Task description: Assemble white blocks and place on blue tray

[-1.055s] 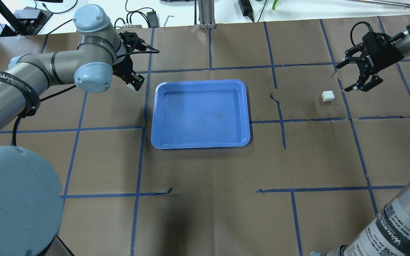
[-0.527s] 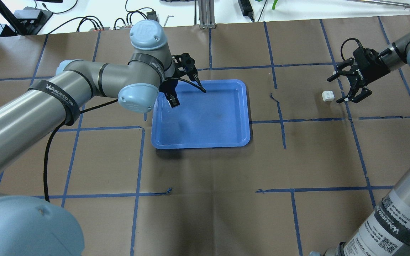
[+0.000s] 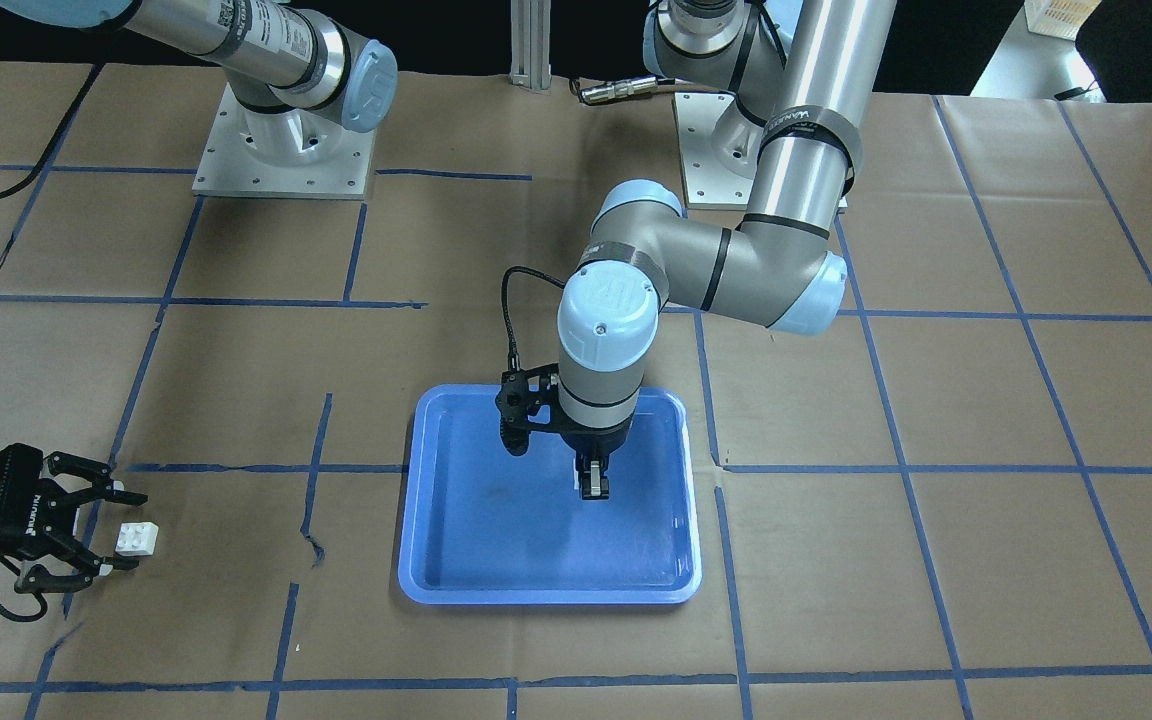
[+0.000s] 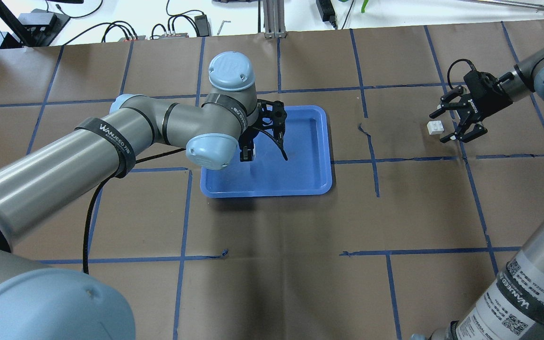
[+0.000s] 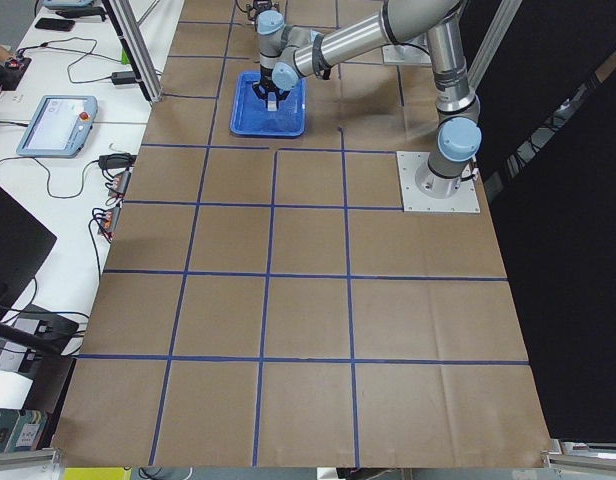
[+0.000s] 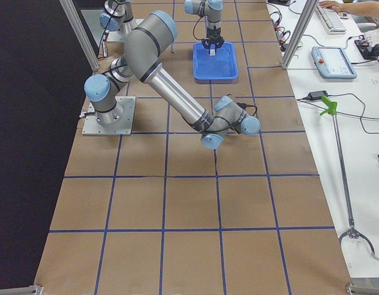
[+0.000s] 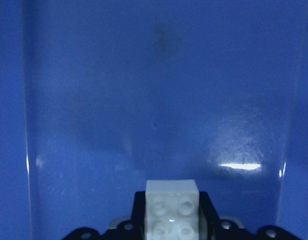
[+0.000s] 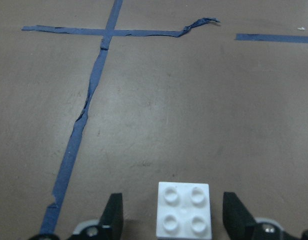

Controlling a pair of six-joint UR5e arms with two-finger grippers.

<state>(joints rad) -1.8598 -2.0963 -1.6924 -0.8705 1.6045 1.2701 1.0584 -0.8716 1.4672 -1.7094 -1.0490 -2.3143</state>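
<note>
glossy four-stud white block point(image 7: 172, 207), pinched in the left pincer point(image 4: 247, 153) over the middle of the scuffed, shiny blue tray point(image 4: 310, 182), moved in from the tray's far corner half a sec ago, second white block point(image 4: 435, 127) sitting on the papery brown counter point(image 4: 272, 226), right pincer point(image 4: 443, 125) spread wide either side of it, closer in now

- Left arm: enters the overhead view from lower left, elbow bent, wrist vertical near frame centre.
- Left gripper point(image 4: 247, 155): points straight down, fingers closed on a white block point(image 7: 172, 207).
- Right arm: upper right of frame, wrist low.
- Right gripper point(image 4: 439, 127): points toward frame left, fingers spread wide.
</note>
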